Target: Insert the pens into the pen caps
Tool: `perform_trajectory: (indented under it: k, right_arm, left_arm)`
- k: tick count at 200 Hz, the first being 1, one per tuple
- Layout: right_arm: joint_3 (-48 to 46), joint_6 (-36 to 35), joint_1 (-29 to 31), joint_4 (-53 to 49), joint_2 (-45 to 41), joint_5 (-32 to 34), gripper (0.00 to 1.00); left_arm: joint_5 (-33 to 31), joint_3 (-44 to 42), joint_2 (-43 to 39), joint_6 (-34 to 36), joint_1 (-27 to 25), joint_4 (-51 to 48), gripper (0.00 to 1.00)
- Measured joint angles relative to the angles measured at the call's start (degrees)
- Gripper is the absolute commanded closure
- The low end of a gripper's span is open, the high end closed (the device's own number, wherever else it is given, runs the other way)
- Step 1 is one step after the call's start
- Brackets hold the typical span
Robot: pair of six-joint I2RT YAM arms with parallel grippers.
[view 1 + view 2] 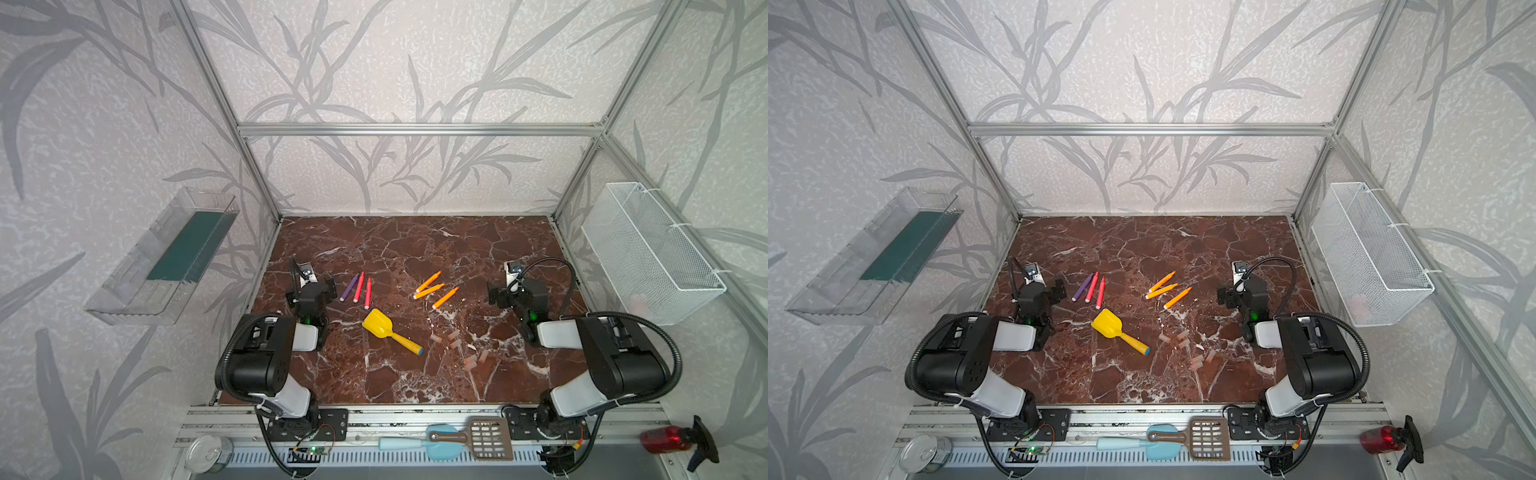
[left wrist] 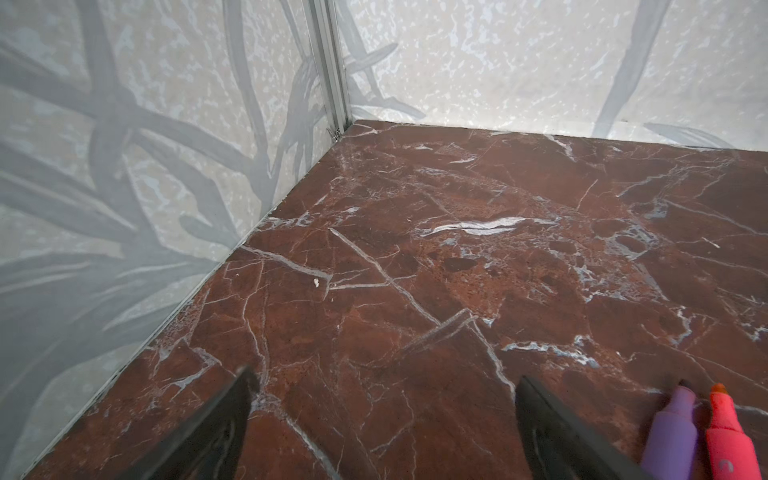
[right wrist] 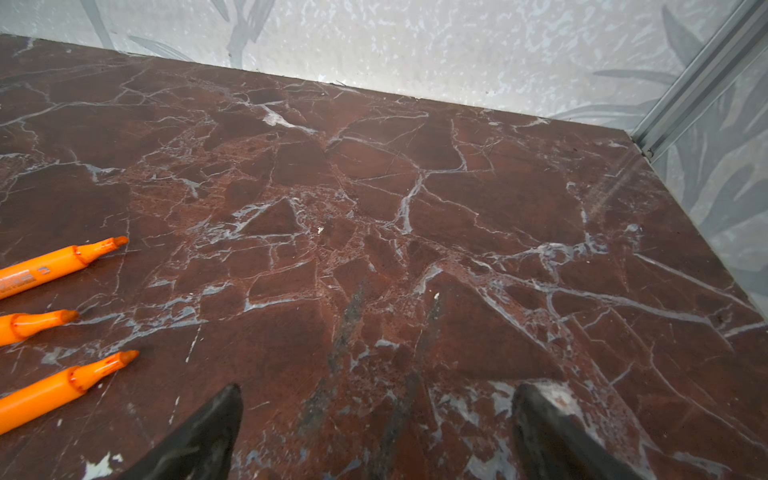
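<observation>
The purple pen [image 1: 349, 287] and two pinkish-red pens [image 1: 358, 286] lie side by side on the tabletop [image 1: 415, 249], just beside your left end effector [image 2: 386, 378]; three orange pens [image 1: 429, 291] lie near your right end effector [image 3: 380, 388]. The pen caps [image 1: 455, 343] sit scattered closer to the front, right of the yellow shovel [image 1: 376, 323]. Both end effectors are spread wide, holding nothing.

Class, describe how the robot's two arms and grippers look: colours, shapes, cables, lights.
The left arm and right arm have bulky black joint housings joined by pale grey-white links. A black ribbed cable loops along each. A small green light glows near each wrist. The left gripper and right gripper have black, tapering fingers.
</observation>
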Motion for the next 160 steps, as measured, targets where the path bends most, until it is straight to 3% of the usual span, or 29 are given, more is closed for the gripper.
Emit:
perform_trajectory:
  k: [160]
  right_arm:
    - [0.00, -0.28, 0.11, 0.04, -0.09, 0.66, 0.01]
  left_arm:
    - [0.00, 0.00, 0.00, 0.02, 0.00, 0.00, 0.01]
